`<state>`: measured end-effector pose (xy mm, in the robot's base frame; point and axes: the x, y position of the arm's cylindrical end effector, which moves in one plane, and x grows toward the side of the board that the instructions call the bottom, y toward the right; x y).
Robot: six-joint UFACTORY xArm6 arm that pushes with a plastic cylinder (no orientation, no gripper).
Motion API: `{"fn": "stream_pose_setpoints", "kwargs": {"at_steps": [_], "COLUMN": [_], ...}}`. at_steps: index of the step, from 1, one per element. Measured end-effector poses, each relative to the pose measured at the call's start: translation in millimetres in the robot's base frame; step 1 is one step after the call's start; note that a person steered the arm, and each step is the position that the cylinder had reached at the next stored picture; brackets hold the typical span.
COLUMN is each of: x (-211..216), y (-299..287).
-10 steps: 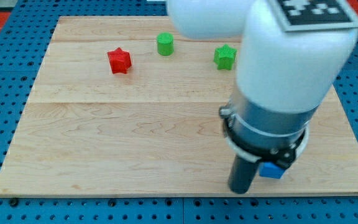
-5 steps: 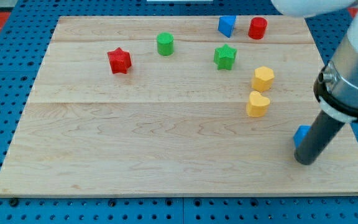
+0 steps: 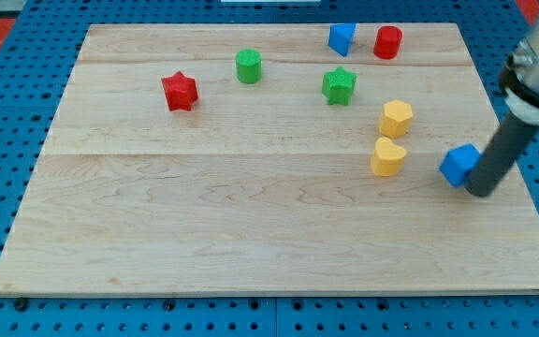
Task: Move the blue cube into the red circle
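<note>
A blue cube (image 3: 458, 165) lies near the board's right edge, right of the yellow heart. My tip (image 3: 481, 192) rests on the board just right of and below this cube, touching or almost touching it. The red circle (image 3: 387, 41), a short red cylinder, stands at the view's top right. A second blue block (image 3: 342, 38) sits just left of the red circle.
A yellow hexagon (image 3: 396, 118) and a yellow heart (image 3: 387, 156) lie between the blue cube and the board's middle. A green star (image 3: 339, 85), a green cylinder (image 3: 248, 66) and a red star (image 3: 180, 91) lie toward the top. The board's right edge (image 3: 522, 178) is close.
The arm has swung to the right and up the view, uncovering the top-right blocks. The blue cube has been pushed from the bottom right up along the right edge.
</note>
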<state>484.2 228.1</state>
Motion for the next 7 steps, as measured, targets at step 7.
{"fn": "stream_pose_setpoints", "kwargs": {"at_steps": [7], "x": [-163], "y": [-54]}}
